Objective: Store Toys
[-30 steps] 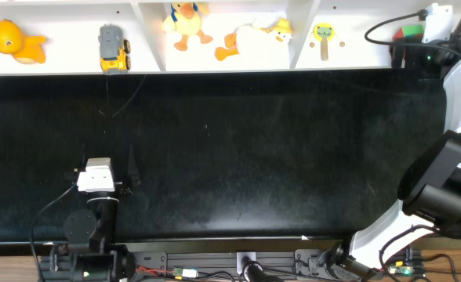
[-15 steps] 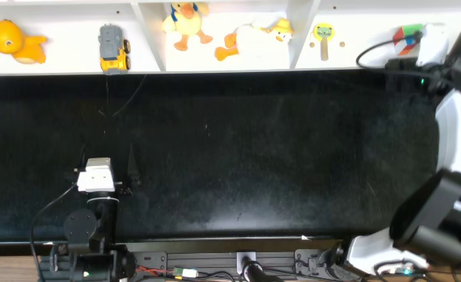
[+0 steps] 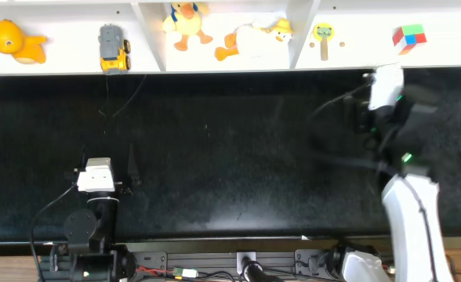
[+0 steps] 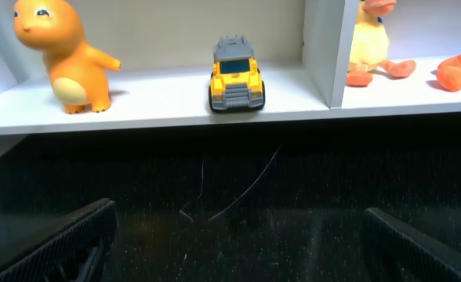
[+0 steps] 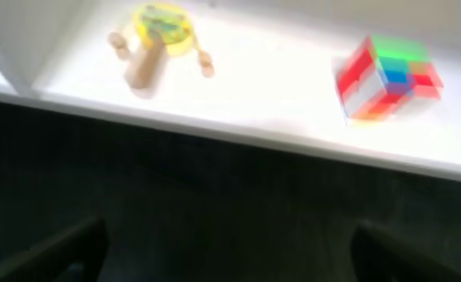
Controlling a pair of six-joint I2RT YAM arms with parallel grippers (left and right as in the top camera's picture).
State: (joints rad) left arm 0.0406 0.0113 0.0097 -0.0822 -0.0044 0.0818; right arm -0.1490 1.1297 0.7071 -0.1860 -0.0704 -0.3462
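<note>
A white shelf (image 3: 230, 63) runs along the far edge of the black mat and holds the toys. An orange dinosaur (image 3: 15, 41) and a yellow truck (image 3: 114, 47) share the left bay. Two duck plushes (image 3: 186, 22) (image 3: 254, 37) lie in the middle bay. A small rattle (image 3: 323, 37) and a multicoloured cube (image 3: 408, 37) rest in the right bay. My right gripper (image 5: 230, 266) is open and empty, hanging over the mat just in front of the cube (image 5: 389, 76) and rattle (image 5: 158, 39). My left gripper (image 4: 234, 258) stands open over the mat, facing the truck (image 4: 235, 74).
The black mat (image 3: 230, 157) spreads across the whole worktop. The right arm's wrist (image 3: 387, 86) hovers near the shelf's front lip. Upright dividers (image 4: 324, 47) separate the shelf bays. The left arm's base (image 3: 89, 227) sits at the near left.
The right arm pulled back from the right shelf bay and swung left over the mat, leaving the cube standing free on the shelf. The left arm has not moved.
</note>
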